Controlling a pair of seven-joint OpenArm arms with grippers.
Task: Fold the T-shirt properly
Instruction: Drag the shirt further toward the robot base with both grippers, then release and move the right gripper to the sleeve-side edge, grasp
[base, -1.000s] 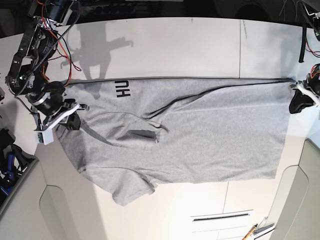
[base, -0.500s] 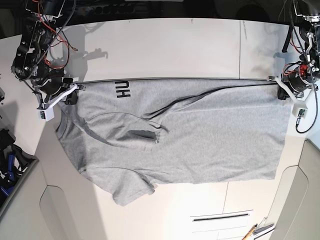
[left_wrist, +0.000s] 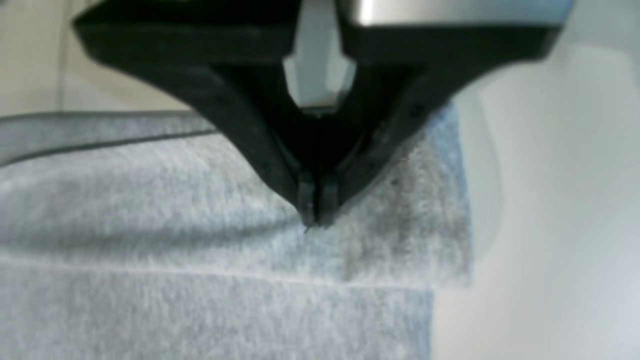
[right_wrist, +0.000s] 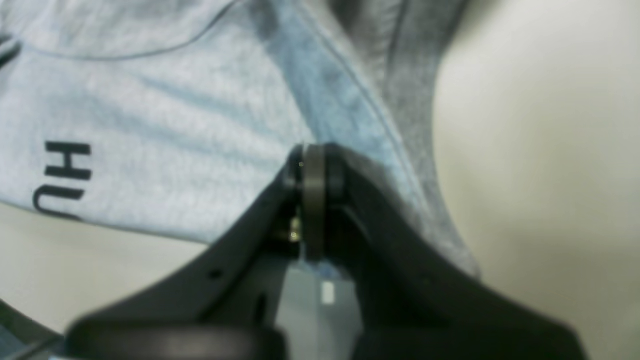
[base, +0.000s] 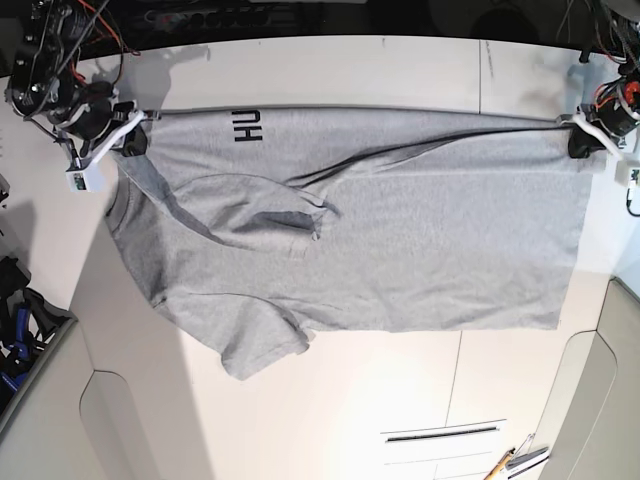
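The light grey T-shirt (base: 400, 250) lies spread across the white table, its far edge pulled into a straight taut line between my two grippers. Black letters "HU" (base: 247, 125) show near that edge. My right gripper (base: 133, 143) is shut on the shirt's collar-end corner; in the right wrist view its tips (right_wrist: 312, 160) pinch the cloth (right_wrist: 175, 100) beside the letters (right_wrist: 62, 180). At the other end my left gripper (base: 578, 142) is shut on the hem corner, and the left wrist view shows its tips (left_wrist: 315, 220) closed on doubled fabric (left_wrist: 150, 200). One sleeve (base: 262, 350) sticks out toward the near side.
The white table (base: 350, 70) extends beyond the shirt's far edge. Beige panels (base: 600, 400) flank the near corners. A slot (base: 440, 435) and a pencil (base: 500, 465) lie near the front right. Blue gear (base: 15, 335) sits at the left edge.
Both grippers have moved toward the table's far side, carrying the shirt's top edge with them. That edge is still straight and the rest of the shirt has shifted the same way.
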